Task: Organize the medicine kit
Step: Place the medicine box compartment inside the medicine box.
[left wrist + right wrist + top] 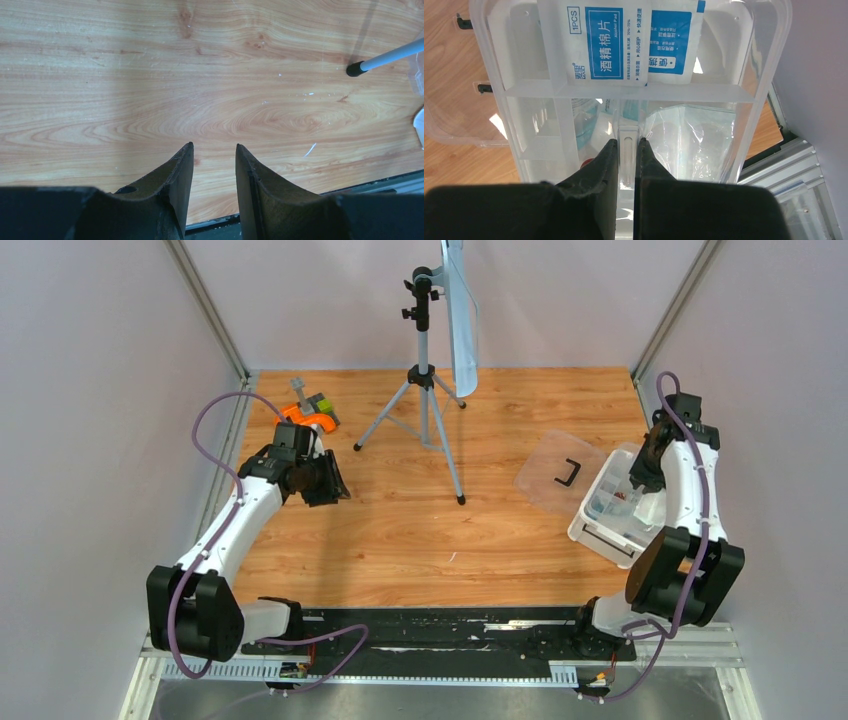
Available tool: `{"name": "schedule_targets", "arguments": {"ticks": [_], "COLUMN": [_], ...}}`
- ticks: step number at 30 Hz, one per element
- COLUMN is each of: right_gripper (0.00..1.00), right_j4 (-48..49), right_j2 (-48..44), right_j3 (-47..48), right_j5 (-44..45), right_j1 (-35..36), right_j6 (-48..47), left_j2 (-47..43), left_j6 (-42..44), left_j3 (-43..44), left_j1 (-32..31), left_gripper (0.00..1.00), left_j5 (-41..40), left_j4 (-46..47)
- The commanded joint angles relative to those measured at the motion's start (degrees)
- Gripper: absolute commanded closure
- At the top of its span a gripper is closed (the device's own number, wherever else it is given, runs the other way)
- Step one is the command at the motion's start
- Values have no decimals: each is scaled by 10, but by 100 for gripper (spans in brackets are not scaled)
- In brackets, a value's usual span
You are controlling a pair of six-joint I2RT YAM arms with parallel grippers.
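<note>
The right hand [627,142] is reaching down into the white tub [598,533]. Its fingers are pressed almost together, pinching the thin upright rib [627,132] at the middle of the clear divided tray [574,90]. Just beyond the fingertips, in the far compartment, two blue-and-white packets [606,45] are lying overlapped. Just right of the fingers a crinkled clear bag [686,145] is filling its own compartment. The clear lid [545,472] is lying flat on the table [150,75] to this hand's left, just beside the tub. The left hand [212,147] is hovering over bare table well apart from the kit, fingers half spread and holding nothing.

The tray is looking light, stiff and thin-walled, probably slick under the pads. The rib is seeming the sensible hold: being central, it should be keeping the tray level. A tilted lift is risking the loose packets sliding between compartments. The packets themselves are looking flat, soft and nearly weightless, best pinched by an edge.
</note>
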Motion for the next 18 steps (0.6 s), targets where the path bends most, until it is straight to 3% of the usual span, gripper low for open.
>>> {"name": "schedule_targets", "arguments": {"ticks": [1, 18], "right_gripper": [100, 100], "right_j4": [36, 33], "right_j2": [-32, 20], "right_j3": [-14, -43], "right_j5": [-10, -17], "right_j1": [-2, -2], "right_j6": [-24, 19], "left_j2": [-11, -18], "left_j6": [8, 8], "left_j3": [8, -1], "left_j1": [4, 4], "left_gripper": [55, 56], "left_j5": [8, 4], "left_j4": [3, 3]}}
